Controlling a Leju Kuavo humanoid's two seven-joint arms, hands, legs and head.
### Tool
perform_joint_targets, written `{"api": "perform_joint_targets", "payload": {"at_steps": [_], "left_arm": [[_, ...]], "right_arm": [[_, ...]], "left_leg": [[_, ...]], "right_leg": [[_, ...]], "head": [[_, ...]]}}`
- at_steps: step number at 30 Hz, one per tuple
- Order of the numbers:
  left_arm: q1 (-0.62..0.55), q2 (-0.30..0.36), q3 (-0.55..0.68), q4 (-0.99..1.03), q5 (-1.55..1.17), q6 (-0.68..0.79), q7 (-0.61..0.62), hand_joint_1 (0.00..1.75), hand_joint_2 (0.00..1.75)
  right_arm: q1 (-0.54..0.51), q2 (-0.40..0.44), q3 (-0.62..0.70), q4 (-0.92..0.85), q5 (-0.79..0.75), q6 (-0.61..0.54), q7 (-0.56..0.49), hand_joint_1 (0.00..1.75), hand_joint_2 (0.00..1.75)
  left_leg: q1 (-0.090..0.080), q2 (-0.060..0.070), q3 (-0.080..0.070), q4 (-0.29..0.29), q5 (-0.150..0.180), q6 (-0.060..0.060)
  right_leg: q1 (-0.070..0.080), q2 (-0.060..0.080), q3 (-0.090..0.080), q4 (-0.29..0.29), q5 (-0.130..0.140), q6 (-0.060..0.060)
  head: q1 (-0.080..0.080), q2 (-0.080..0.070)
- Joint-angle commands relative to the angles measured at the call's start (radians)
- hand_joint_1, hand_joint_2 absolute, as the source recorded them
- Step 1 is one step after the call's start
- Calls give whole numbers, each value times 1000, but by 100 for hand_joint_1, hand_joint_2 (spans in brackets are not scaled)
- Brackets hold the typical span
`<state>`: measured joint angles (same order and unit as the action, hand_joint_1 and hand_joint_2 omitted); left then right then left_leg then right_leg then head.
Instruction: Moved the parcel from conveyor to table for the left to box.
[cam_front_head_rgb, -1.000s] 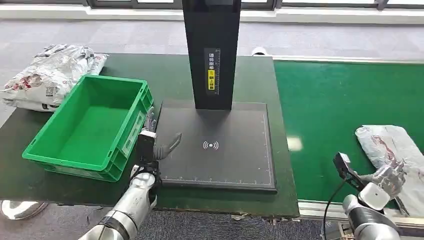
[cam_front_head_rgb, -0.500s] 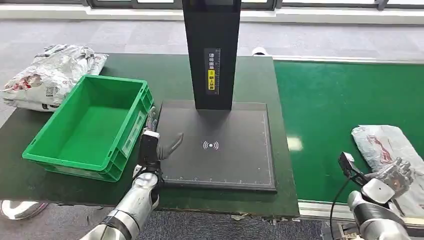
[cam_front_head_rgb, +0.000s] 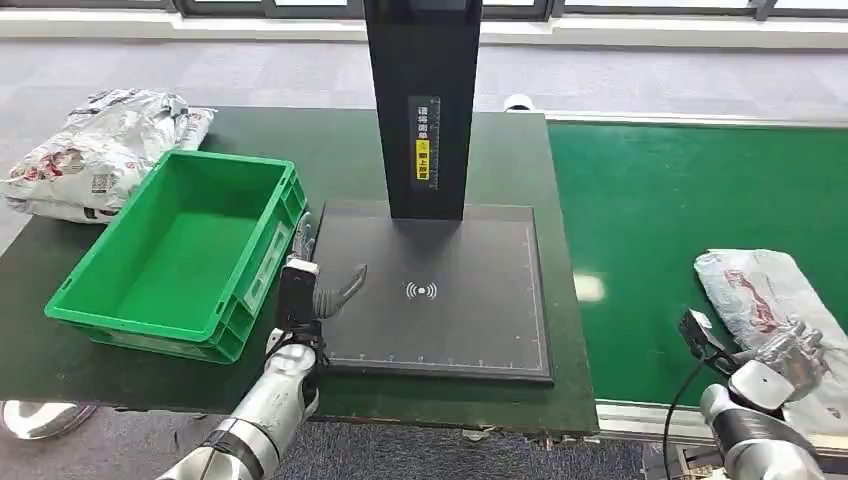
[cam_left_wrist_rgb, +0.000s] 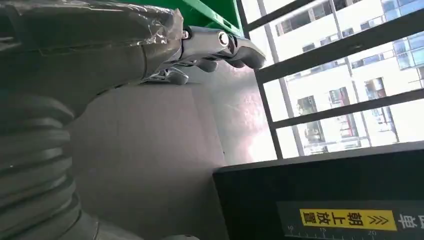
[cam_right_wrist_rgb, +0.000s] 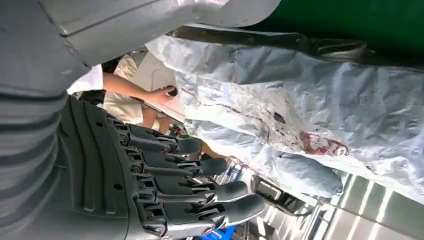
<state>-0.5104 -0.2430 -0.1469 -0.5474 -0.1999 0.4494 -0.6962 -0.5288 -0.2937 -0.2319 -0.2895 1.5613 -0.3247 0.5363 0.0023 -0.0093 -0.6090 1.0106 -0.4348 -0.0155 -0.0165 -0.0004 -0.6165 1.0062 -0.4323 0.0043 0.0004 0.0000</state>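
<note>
A crumpled grey-white parcel (cam_front_head_rgb: 766, 298) with red print lies on the green conveyor (cam_front_head_rgb: 660, 220) at the right. My right hand (cam_front_head_rgb: 790, 353) hovers at the parcel's near edge, fingers apart and holding nothing; the right wrist view has the parcel (cam_right_wrist_rgb: 320, 105) just beyond the spread fingers (cam_right_wrist_rgb: 200, 180). My left hand (cam_front_head_rgb: 318, 295) rests open at the left edge of the black scanner pad (cam_front_head_rgb: 440, 290), beside the empty green box (cam_front_head_rgb: 180, 250). In the left wrist view its fingers (cam_left_wrist_rgb: 220, 47) stretch over the pad's surface.
A black scanner column (cam_front_head_rgb: 424, 100) rises from the back of the pad. A pile of bagged parcels (cam_front_head_rgb: 95, 150) sits at the table's far left. A person (cam_right_wrist_rgb: 135, 95) stands beyond the conveyor in the right wrist view.
The parcel has drifted left along the conveyor. My right hand has shifted slightly right and toward me. The left hand has barely moved.
</note>
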Motion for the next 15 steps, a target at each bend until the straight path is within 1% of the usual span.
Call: {"api": "perform_joint_targets", "payload": {"at_steps": [1,6,9,10,11,12,13,14,15], "left_arm": [[-50,8,31,54,-3,9,4,0,175],[-41,17,47,44,19,-16,-2,0,175],[-42,16,46,53,16,-27,2,0,175],[-43,15,48,57,17,-25,-1,0,175],[-43,16,51,56,21,-28,-2,0,175],[-43,20,51,53,22,-34,-2,0,175],[-47,23,49,54,22,-45,-2,0,175],[-48,26,51,51,24,-45,-2,0,175],[-47,28,52,49,26,-49,-2,0,175]], "right_arm": [[4,14,88,55,9,53,45,0,175],[-1,16,108,60,3,121,86,0,175],[19,22,72,66,-16,222,104,0,175],[28,28,58,63,-27,237,99,0,175],[31,35,31,62,-49,237,86,0,175],[31,40,9,69,-68,264,75,0,175],[39,45,-17,66,-88,301,65,26,175],[56,57,-70,53,-141,301,-2,175,175],[64,61,-76,55,-145,299,-13,175,175]], "left_leg": [[1,0,2,0,-1,0],[1,3,3,-1,-1,0],[1,3,4,-1,-1,0],[1,1,3,-1,-1,0],[1,2,5,-1,-1,0],[1,1,3,-1,-1,0],[2,1,5,-2,-1,0],[2,1,3,-1,-1,0],[2,0,5,-1,-1,0]], "right_leg": [[1,0,2,-1,0,-1],[1,3,3,-1,0,-1],[2,2,4,-2,0,-1],[1,1,4,-2,0,-1],[2,1,5,-3,0,-1],[2,0,3,-2,0,-1],[2,1,5,-3,0,-1],[2,0,4,-2,0,-1],[3,0,6,-3,0,-1]], "head": [[0,0],[0,0],[0,0],[0,0],[0,0],[0,0],[0,0],[0,0],[0,0]]}}
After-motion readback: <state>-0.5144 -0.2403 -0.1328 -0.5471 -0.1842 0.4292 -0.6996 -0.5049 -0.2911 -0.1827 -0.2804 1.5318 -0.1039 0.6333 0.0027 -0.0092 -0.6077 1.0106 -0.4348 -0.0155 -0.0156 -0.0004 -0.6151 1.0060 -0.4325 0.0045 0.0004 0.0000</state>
